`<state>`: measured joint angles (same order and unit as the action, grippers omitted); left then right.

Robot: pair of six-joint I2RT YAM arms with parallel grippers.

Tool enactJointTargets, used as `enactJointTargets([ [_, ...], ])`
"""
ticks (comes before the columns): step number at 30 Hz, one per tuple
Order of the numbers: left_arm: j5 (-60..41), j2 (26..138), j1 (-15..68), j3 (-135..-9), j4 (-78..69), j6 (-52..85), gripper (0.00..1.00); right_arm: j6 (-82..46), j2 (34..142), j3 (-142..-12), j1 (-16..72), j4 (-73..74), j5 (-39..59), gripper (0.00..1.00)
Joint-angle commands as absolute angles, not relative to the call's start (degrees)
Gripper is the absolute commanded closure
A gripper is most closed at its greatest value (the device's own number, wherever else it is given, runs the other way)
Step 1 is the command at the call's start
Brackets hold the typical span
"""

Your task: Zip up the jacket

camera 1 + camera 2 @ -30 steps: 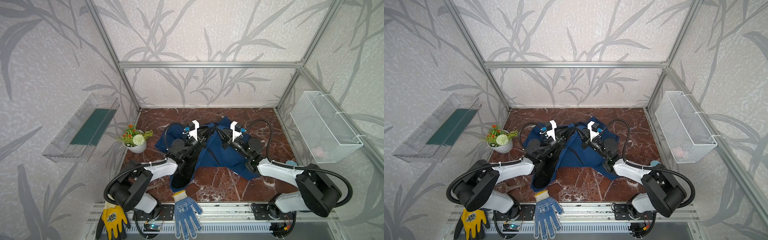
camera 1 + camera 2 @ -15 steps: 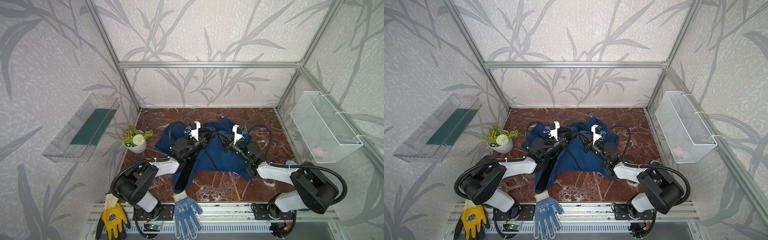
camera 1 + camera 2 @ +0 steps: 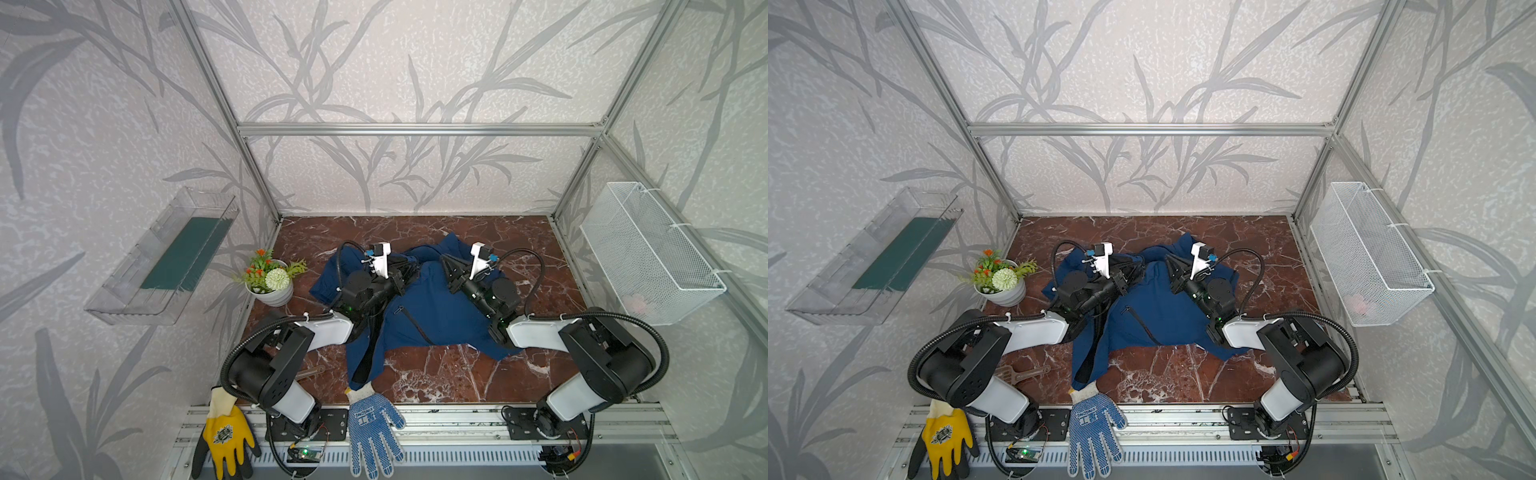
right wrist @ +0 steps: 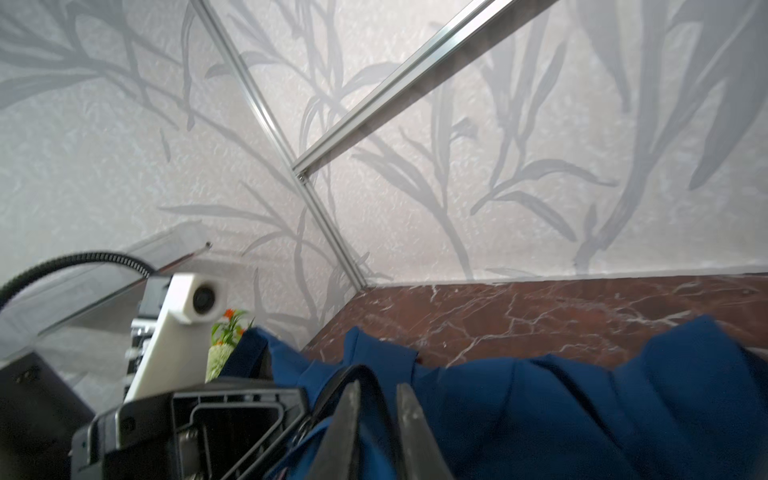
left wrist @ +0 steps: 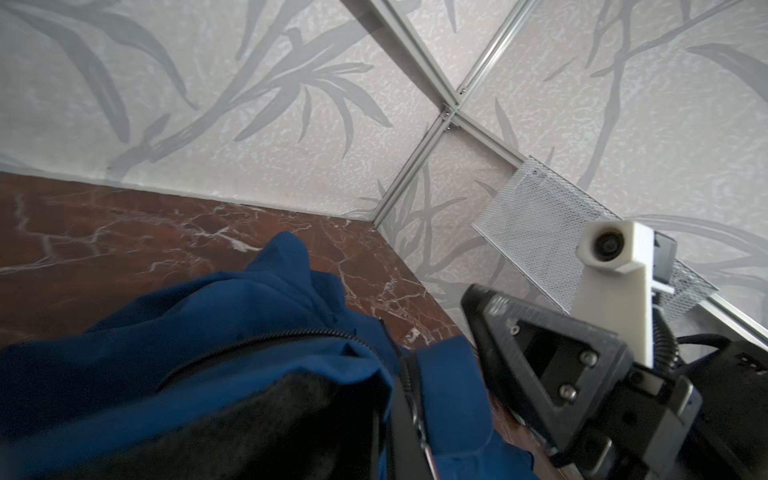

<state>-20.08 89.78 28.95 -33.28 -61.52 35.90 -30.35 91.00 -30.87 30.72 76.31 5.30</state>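
The navy jacket (image 3: 436,316) (image 3: 1154,311) lies crumpled on the marble floor. Its dark front zipper strip (image 3: 370,349) runs toward the near edge, and a slanted pocket zipper (image 3: 415,328) crosses the middle. My left gripper (image 3: 405,272) (image 3: 1133,271) is at the collar end, shut on bunched jacket (image 5: 249,324) fabric; its fingers are hidden by cloth in the left wrist view. My right gripper (image 3: 444,262) (image 4: 378,399) faces it from the right. Its fingers (image 4: 349,415) stand a narrow gap apart, with the dark zipper edge of the jacket (image 4: 582,395) between them.
A potted plant (image 3: 270,282) stands left of the jacket. A white wire basket (image 3: 648,257) hangs on the right wall and a clear tray (image 3: 166,257) on the left wall. A blue-dotted glove (image 3: 372,432) and a yellow glove (image 3: 226,436) lie on the front rail.
My right gripper's fingers have parted slightly and it has shifted a little to the right. The left gripper stays shut at the collar end.
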Motion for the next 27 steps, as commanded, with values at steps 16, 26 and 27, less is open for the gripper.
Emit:
enactJointTargets([
  [16, -19.9, 84.4, 26.6, -28.7, -67.3, 44.5, 1.0, 20.3, 72.2, -48.6, 35.0, 19.0, 8.5, 0.65],
  [26, -21.1, 82.1, 26.0, -26.4, -70.2, 48.3, 1.0, 51.6, 75.2, -59.8, 47.4, -0.7, 4.2, 0.62],
  [27, -21.5, 81.9, 25.9, -26.2, -70.4, 48.5, 1.0, 52.6, 75.6, -60.7, 47.9, -2.0, 4.5, 0.63],
])
